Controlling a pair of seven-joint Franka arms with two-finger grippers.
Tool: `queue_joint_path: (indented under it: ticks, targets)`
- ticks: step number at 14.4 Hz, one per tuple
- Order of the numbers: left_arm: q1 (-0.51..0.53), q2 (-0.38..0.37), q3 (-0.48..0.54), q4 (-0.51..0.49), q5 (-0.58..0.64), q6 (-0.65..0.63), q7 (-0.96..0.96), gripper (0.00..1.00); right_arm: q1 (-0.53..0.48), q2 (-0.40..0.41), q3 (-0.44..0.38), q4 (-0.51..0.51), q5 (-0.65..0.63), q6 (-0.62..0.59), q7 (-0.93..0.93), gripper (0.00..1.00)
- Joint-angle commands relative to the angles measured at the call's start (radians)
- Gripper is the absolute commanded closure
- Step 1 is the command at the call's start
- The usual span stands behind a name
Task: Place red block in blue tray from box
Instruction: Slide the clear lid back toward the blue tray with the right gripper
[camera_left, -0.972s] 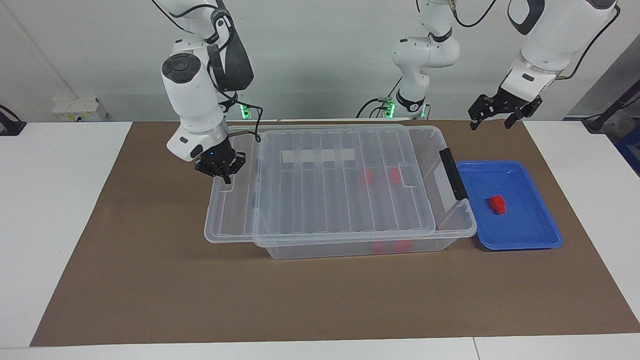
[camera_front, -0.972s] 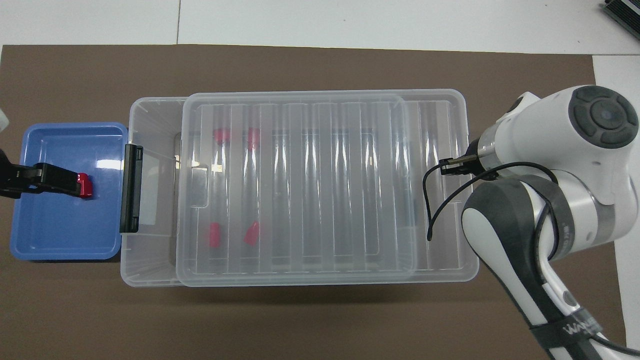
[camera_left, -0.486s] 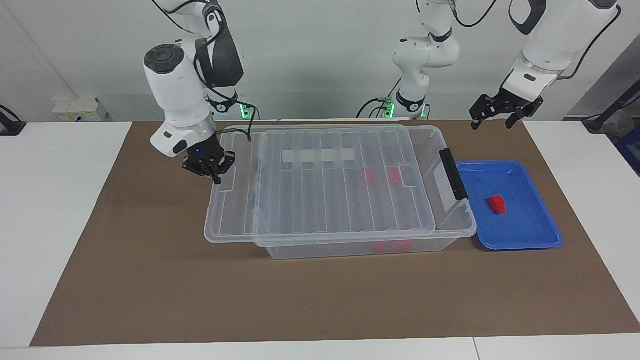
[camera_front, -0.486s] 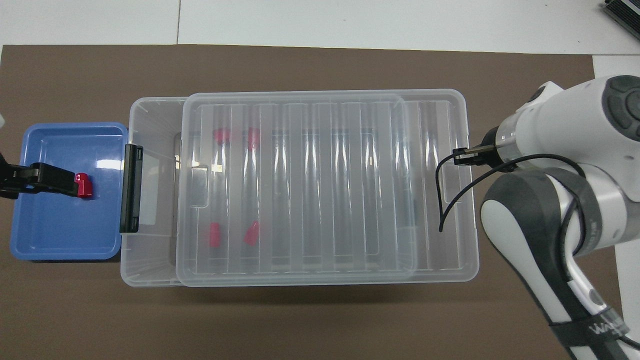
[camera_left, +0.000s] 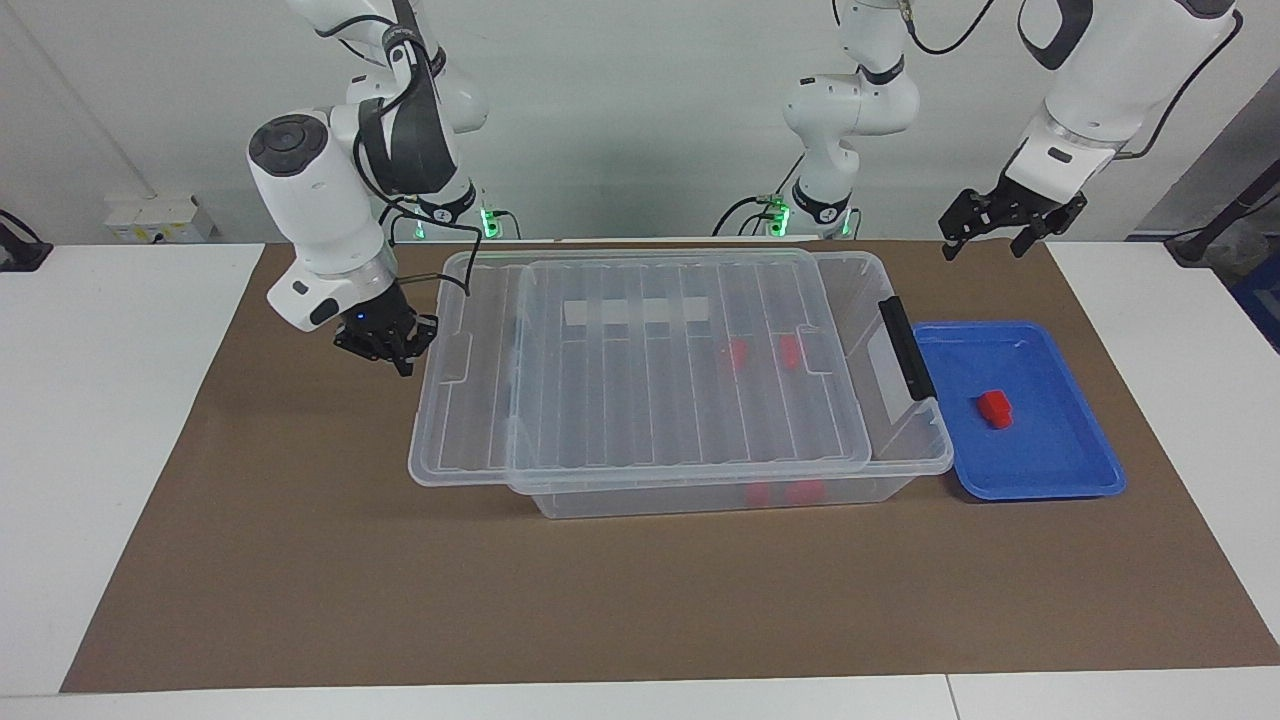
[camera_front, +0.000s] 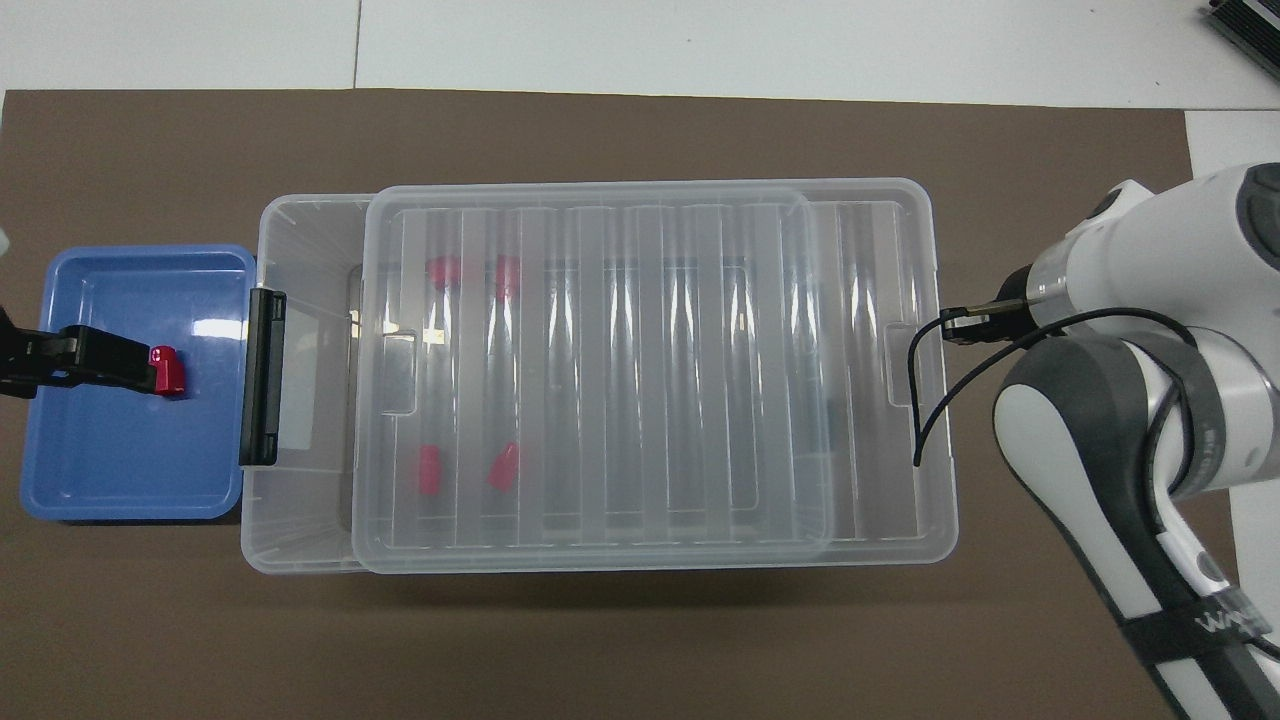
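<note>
One red block (camera_left: 994, 408) lies in the blue tray (camera_left: 1060, 470), which sits against the box (camera_left: 900, 440) at its black-handled, left-arm end. Four more red blocks (camera_front: 430, 470) stay inside the box under its ribbed lid (camera_left: 650, 420), which is shifted toward the right arm's end. Only the overhead view shows lettering, "WA…", on the right arm. The right pincer (camera_left: 400, 362), pressed together, hangs just off the lid's edge; the left pincer (camera_left: 985, 242) is spread, raised near the tray.
</note>
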Motion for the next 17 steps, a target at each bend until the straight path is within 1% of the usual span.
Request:
queue_joint_path:
  ticks: [1,3,7,8,12,17]
  targets:
    - [0.002,-0.01,0.002,-0.003,-0.015,-0.014,-0.01,0.0,0.002,-0.025,0.008,-0.041,0.002,0.022,-0.022,1.0]
    - [0.002,-0.01,0.002,-0.003,-0.015,-0.014,-0.01,0.0,0.033,-0.03,0.009,-0.054,0.008,0.022,-0.016,1.0]
    - [0.002,-0.01,0.002,-0.003,-0.015,-0.014,-0.01,0.0,0.05,-0.03,0.012,-0.055,0.017,0.022,-0.011,1.0]
    - [0.002,-0.01,0.002,-0.003,-0.015,-0.014,-0.01,0.0,0.076,-0.03,0.011,-0.055,0.017,0.022,-0.009,1.0]
    - [0.002,-0.01,0.002,-0.003,-0.015,-0.014,-0.01,0.0,0.122,-0.03,0.011,-0.057,0.018,0.022,0.023,1.0]
    - [0.002,-0.01,0.002,-0.003,-0.015,-0.014,-0.01,0.0,0.165,-0.029,0.012,-0.058,0.018,0.039,0.061,1.0]
